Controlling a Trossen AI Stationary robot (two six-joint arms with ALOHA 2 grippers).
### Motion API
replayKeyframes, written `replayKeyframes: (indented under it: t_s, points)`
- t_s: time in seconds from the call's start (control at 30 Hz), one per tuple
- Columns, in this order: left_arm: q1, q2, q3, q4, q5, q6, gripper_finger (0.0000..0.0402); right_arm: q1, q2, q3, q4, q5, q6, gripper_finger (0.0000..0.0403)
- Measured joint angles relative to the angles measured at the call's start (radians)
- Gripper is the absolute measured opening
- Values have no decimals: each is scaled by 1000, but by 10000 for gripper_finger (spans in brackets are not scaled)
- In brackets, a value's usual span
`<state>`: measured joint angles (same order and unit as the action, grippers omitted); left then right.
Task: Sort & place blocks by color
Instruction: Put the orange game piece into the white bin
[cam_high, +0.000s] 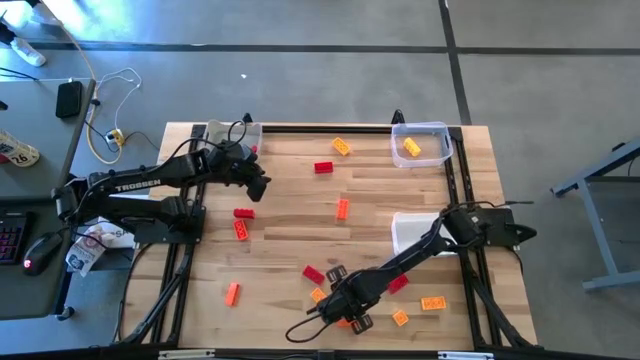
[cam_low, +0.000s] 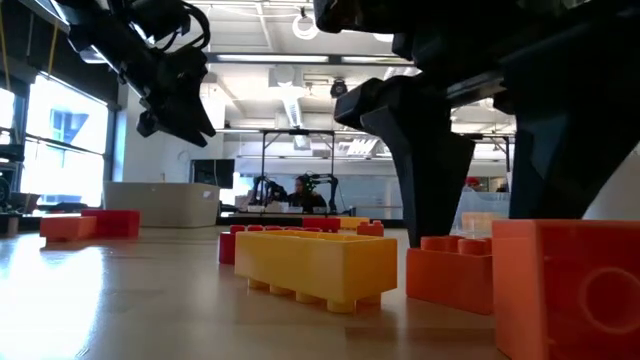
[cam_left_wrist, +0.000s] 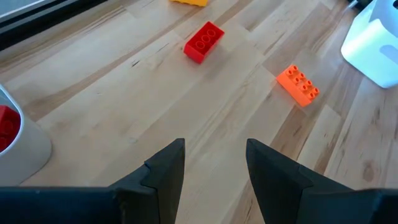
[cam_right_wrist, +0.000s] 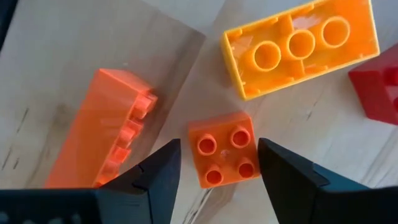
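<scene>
Red, orange and yellow-orange blocks lie scattered over the wooden table (cam_high: 290, 250). My right gripper (cam_high: 345, 305) is low at the near middle and open. In the right wrist view its fingers stand on either side of a small square orange block (cam_right_wrist: 224, 155), which lies studs up on the table. I cannot tell whether they touch it. A long orange block (cam_right_wrist: 102, 130) and an upturned yellow-orange block (cam_right_wrist: 301, 46) lie beside it. My left gripper (cam_high: 258, 183) hangs open above the far left of the table, raised clear (cam_low: 175, 100), with a red block (cam_left_wrist: 203, 42) and an orange block (cam_left_wrist: 298, 85) ahead of it.
A white bin (cam_high: 233, 133) holding red pieces stands at the far left corner. A clear bin (cam_high: 420, 143) with a yellow block (cam_high: 411, 148) sits at the far right, and another white bin (cam_high: 412, 232) is by the right edge. Black frame rails run along the table's sides.
</scene>
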<state>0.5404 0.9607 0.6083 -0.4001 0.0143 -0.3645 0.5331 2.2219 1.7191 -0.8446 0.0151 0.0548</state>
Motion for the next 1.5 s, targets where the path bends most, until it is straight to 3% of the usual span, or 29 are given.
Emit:
replayKeyframes:
  t_s: [0.23,0.53,0.8,0.97,1.3,1.5]
  points:
    - [0,0,0,0,0,0,156,0,-2,0,0,-7,66,102]
    - [0,0,0,-1,0,0,156,-11,-22,0,-33,31,76,102]
    - [0,0,0,-8,0,2,156,-51,-84,0,-144,163,98,102]
    - [0,0,0,-12,0,52,156,-82,-123,0,-271,300,158,102]
    - [0,0,-1,-23,0,62,156,-156,-174,0,-599,536,444,102]
    - [0,0,-1,-24,0,62,156,-185,-185,0,-725,575,625,102]
